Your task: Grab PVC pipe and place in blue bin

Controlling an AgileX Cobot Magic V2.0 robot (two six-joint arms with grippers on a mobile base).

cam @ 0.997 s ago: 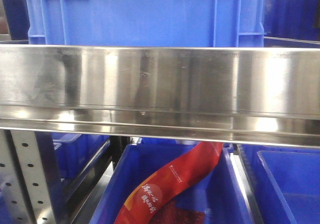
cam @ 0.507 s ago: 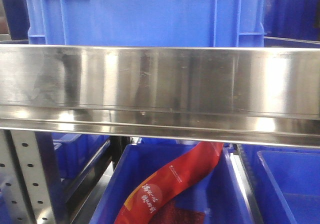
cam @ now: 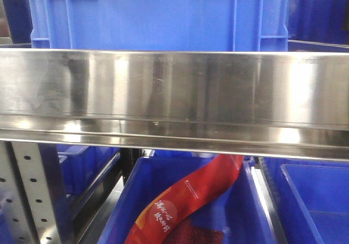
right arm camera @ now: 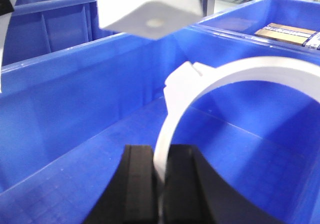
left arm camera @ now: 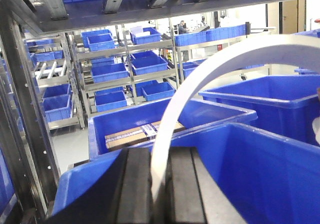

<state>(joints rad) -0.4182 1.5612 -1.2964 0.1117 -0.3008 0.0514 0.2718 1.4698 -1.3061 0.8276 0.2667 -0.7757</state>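
The left hand (left arm camera: 159,159) has its black pads pressed together on a curved white PVC strip (left arm camera: 210,66). The strip arches up and to the right of the hand, above a blue bin (left arm camera: 265,174) just ahead. The right hand (right arm camera: 160,156) also pinches a curved white PVC strip (right arm camera: 250,69), held over the floor of a blue bin (right arm camera: 75,89). Far beyond the left hand stand shelves (left arm camera: 125,46) of more bins.

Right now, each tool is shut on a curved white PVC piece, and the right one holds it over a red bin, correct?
Not quite: the right wrist view shows the bin is blue, not red. The left tool and right tool are each shut on a curved white PVC piece.
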